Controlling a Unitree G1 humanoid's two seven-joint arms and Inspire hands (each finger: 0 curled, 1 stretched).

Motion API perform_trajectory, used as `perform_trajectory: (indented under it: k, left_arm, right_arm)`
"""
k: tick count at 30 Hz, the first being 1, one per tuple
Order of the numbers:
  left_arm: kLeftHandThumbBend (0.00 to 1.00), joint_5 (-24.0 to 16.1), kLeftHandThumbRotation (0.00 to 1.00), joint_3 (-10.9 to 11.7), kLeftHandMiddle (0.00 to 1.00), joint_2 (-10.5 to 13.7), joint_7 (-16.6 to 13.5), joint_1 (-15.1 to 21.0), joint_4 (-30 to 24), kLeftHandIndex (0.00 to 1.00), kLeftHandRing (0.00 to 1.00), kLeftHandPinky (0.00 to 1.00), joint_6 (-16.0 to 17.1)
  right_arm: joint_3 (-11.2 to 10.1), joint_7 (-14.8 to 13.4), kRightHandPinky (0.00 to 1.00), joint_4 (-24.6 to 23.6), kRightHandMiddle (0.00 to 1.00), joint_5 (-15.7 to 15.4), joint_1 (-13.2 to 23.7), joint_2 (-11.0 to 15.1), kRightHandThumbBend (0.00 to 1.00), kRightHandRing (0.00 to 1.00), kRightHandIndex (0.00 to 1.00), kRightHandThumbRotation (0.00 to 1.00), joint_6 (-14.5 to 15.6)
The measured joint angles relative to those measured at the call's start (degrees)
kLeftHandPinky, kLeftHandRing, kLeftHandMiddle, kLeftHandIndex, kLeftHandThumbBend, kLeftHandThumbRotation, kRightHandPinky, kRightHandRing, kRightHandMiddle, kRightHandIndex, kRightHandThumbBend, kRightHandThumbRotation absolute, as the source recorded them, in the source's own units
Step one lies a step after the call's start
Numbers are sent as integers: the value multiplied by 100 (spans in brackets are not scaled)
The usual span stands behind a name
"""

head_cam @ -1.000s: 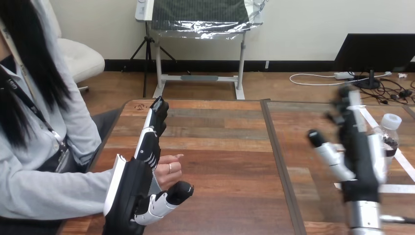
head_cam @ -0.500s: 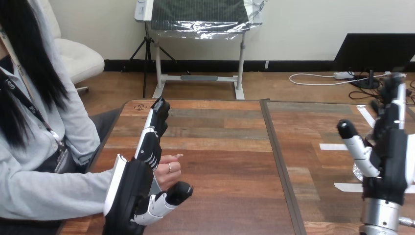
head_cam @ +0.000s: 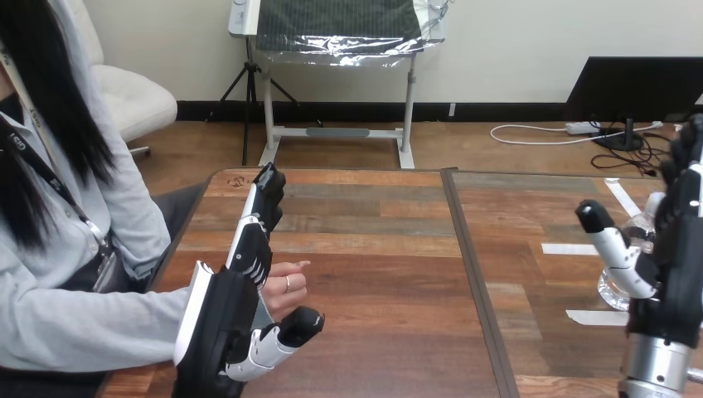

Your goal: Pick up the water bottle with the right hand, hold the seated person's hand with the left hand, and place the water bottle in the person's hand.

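Since a second ago the right hand (head_cam: 676, 274) has slid toward the view's right edge. It then stood on the near side of the bottle (head_cam: 612, 292). Now, in the head view, it has the bottle in the gap between its thumb and its upright fingers. The bottle itself has not shifted and stands on the table (head_cam: 381, 249), with its clear base showing just below the thumb and the thumb crossing in front of its body. That hand is wide open, fingers straight and thumb spread, and has hold of nothing. I read this as the approach for the pick-up being nearly done, with the closing of the fingers round the bottle as the step still to come. The left hand (head_cam: 222, 319) has kept its place. Its fingers are straight and point away across the table, and its thumb is bent low on the inner side. The person's hand (head_cam: 286, 288) lies just beside its palm, above the thumb and inside the line of the fingers. Nothing is curled round the person's hand, and whether the two touch cannot be told, so the hold there looks offered, not made. The bottle is the only container. Its wall is clear, much of it is hidden behind the right thumb and palm, and how much water it holds cannot be told. It is well apart from the left hand and the person's hand, so a carry across the table remains once it is gripped.
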State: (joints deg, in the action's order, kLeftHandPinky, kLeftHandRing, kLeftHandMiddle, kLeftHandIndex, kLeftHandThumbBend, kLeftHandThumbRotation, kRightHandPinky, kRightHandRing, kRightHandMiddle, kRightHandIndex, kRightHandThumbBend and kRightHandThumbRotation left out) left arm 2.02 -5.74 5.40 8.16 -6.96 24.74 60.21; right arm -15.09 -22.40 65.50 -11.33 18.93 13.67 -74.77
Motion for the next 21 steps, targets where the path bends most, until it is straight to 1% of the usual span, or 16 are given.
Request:
perform_trajectory:
  k: [12, 16, 21]
  left_arm:
    - [100, 76, 77, 1, 100, -6, 54, 0, 0, 100, 100, 100, -1]
    - [100, 78, 77, 8, 100, -5, 59, 0, 0, 100, 100, 100, -1]
    - [100, 113, 77, 9, 100, -2, 97, 0, 2, 100, 100, 100, -1]
  right_arm:
    - [-86, -620, 100, 50, 100, -233, 34, 121, 100, 100, 100, 59, -7]
    - [-86, -770, 100, 104, 100, -274, 42, 196, 100, 100, 100, 59, 7]
    - [-85, -889, 100, 170, 100, -283, 59, 271, 100, 100, 100, 58, 79]
